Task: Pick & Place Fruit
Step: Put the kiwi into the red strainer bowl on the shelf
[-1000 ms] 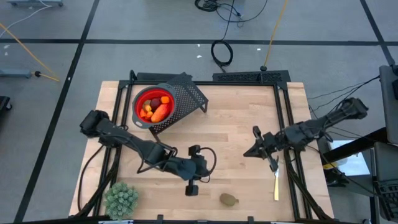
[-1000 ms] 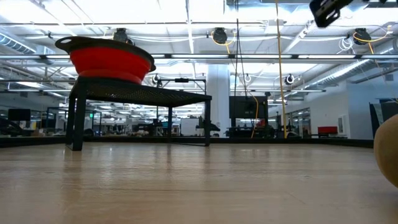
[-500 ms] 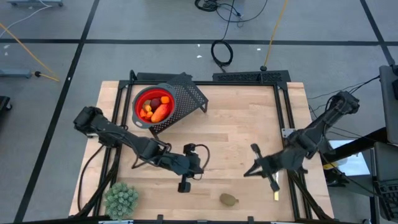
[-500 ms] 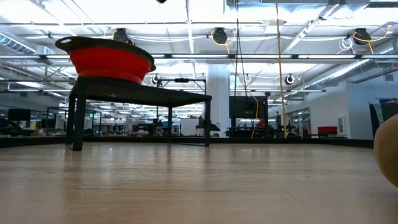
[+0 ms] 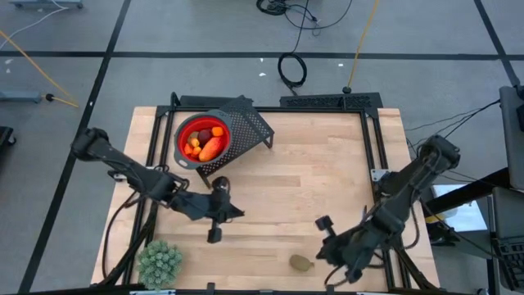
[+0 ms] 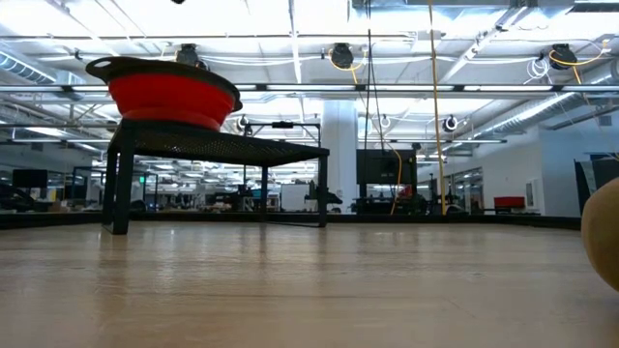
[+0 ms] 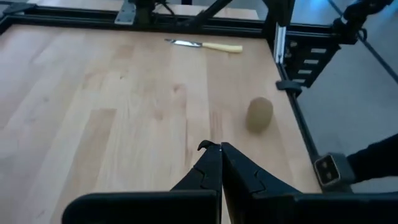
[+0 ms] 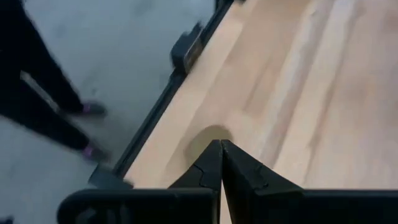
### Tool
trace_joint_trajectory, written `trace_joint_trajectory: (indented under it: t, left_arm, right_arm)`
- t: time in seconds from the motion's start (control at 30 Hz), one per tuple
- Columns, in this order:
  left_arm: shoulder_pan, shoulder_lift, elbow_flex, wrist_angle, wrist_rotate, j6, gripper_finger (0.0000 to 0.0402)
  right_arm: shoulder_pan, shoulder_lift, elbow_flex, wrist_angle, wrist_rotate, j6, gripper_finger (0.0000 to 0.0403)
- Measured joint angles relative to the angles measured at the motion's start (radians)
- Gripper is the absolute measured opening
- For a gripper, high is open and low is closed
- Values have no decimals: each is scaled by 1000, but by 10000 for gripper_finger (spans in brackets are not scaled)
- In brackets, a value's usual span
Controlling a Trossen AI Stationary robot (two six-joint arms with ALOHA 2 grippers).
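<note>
One brownish-green oval fruit (image 5: 301, 262) lies on its side near the table's near edge; it also shows in the left wrist view (image 7: 259, 114) and at the low view's right border (image 6: 605, 232). Orange pieces and a dark red ball (image 5: 204, 142) sit in a red bowl (image 5: 183, 131) on a black mesh stand (image 5: 246, 127). My right gripper (image 5: 321, 256) is shut, just right of the oval, with a small gap between them (image 8: 219, 144). My left gripper (image 5: 239, 213) is shut above the table's left half (image 7: 219, 147).
A pale green spiky plant (image 5: 160, 262) stands at the near left corner. A yellow-handled knife (image 7: 203, 45) lies near the right edge, under my right arm in the high view. A person's dark legs (image 8: 37, 99) stand on the floor beyond the near edge.
My left gripper has drawn back toward the table's left and slightly toward the far edge. My right gripper has swung from the right middle of the table toward the near edge, ending close to the oval fruit. The fruit has stayed where it was.
</note>
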Motion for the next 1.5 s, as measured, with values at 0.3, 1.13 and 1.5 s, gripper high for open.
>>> trace_joint_trajectory:
  t: [0.3, 1.13, 1.5]
  left_arm:
    - [-69, -58, -14, -59, -41, 13, 1]
    - [-158, -74, -14, -72, -105, 13, 5]
    - [-158, -74, -14, -73, -103, 9, 9]
  right_arm:
    - [-1, 146, 142, -66, -63, 41, 31]
    - [-123, 340, 143, -60, -371, 313, 187]
    - [-139, 329, 143, -46, -402, 382, 165]
